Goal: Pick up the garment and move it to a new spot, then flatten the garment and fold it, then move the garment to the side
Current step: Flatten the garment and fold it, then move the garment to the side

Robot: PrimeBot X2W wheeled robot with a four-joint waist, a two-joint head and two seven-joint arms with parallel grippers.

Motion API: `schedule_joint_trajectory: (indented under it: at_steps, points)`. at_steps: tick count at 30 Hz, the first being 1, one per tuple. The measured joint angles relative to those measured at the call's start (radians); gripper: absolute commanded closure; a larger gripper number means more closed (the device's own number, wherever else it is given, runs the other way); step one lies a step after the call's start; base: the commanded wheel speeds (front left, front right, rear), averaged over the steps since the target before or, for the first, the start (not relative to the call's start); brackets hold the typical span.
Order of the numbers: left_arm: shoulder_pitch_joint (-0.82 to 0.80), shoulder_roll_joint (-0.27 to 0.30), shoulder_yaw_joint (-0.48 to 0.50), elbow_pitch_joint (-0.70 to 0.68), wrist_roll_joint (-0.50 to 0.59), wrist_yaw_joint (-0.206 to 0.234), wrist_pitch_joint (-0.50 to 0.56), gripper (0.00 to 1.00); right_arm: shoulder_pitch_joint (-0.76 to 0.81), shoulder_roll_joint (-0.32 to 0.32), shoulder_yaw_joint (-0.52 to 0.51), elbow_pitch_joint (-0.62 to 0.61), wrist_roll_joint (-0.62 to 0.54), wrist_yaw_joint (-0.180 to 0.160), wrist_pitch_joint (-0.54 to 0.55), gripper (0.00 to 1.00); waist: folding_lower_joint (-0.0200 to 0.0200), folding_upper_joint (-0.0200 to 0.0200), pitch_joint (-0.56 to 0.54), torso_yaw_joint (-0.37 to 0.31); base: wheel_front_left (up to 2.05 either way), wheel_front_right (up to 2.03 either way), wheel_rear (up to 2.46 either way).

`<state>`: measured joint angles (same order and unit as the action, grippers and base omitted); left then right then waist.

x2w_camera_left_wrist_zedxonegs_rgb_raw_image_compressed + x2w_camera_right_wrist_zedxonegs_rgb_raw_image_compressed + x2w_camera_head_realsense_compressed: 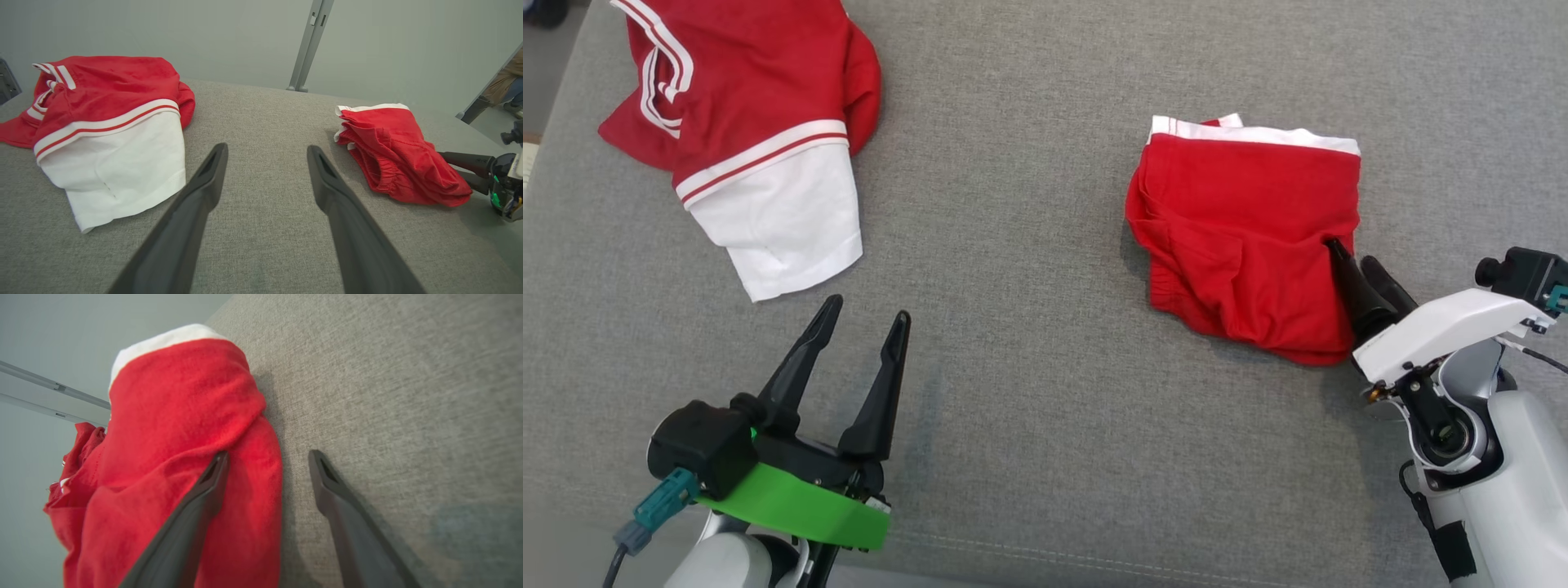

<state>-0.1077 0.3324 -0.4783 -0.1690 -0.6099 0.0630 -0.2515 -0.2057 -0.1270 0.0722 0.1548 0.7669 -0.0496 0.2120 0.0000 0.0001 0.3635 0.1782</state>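
The garment [760,106] lies crumpled at the far left of the grey padded surface: red, with a white sleeve [118,171] and red-white striped trim. My left gripper [867,309] hovers open just in front of that sleeve and holds nothing; its fingers frame bare cloth surface in the left wrist view [266,149]. My right gripper [1349,251] is open at the right edge of a folded red piece of clothing [1241,229]. One finger lies over the red cloth [175,416] and the other over the grey surface, with the edge between them [268,454].
The grey surface [1029,245] stretches wide between the two clothes. Its stitched front edge runs along the bottom of the head view. A grey metal post [308,45] stands behind the far edge. Part of a person [508,81] shows far right.
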Motion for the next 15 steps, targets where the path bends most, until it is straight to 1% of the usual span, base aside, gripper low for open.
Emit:
schedule_joint_trajectory:
  at_steps: [3,5,9,10,11,12,15]
  points:
    - [-0.014,0.000,-0.001,0.008,0.000,0.000,0.000,0.00,-0.015,0.004,-0.005,0.014,0.027,0.020,-0.002,0.00,0.0000,-0.0001,0.007,0.017,0.00,0.00,0.00]
    - [-0.016,-0.001,-0.001,0.013,0.000,0.000,0.000,0.00,-0.017,0.004,-0.010,0.023,0.037,0.024,-0.009,0.00,0.0000,0.0000,0.006,0.024,0.00,0.00,0.00]
    - [-0.016,-0.002,-0.002,0.022,0.000,0.000,0.000,0.00,-0.028,0.008,-0.017,0.041,0.081,0.045,-0.007,0.00,0.0000,0.0000,0.002,0.032,0.00,0.00,0.00]
    - [-0.016,-0.003,-0.003,0.026,0.000,0.000,0.000,0.00,-0.031,0.008,-0.018,0.047,0.092,0.053,0.001,0.22,0.0000,0.0000,0.000,0.033,0.00,0.00,0.00]
    - [-0.016,-0.003,-0.002,0.026,0.000,0.000,0.000,0.00,-0.033,0.008,-0.019,0.049,0.104,0.059,0.009,0.63,0.0000,0.0000,-0.003,0.034,0.00,0.00,0.00]
    - [-0.016,-0.003,-0.002,0.026,0.000,0.000,0.000,0.00,-0.033,0.008,-0.019,0.049,0.104,0.059,0.009,1.00,0.0000,0.0000,-0.003,0.034,0.00,0.00,0.00]
    - [-0.016,-0.005,-0.005,0.033,0.000,-0.001,0.000,0.00,-0.035,0.003,-0.015,0.059,0.119,0.086,0.024,1.00,0.0000,0.0000,-0.010,0.037,0.00,0.00,0.00]
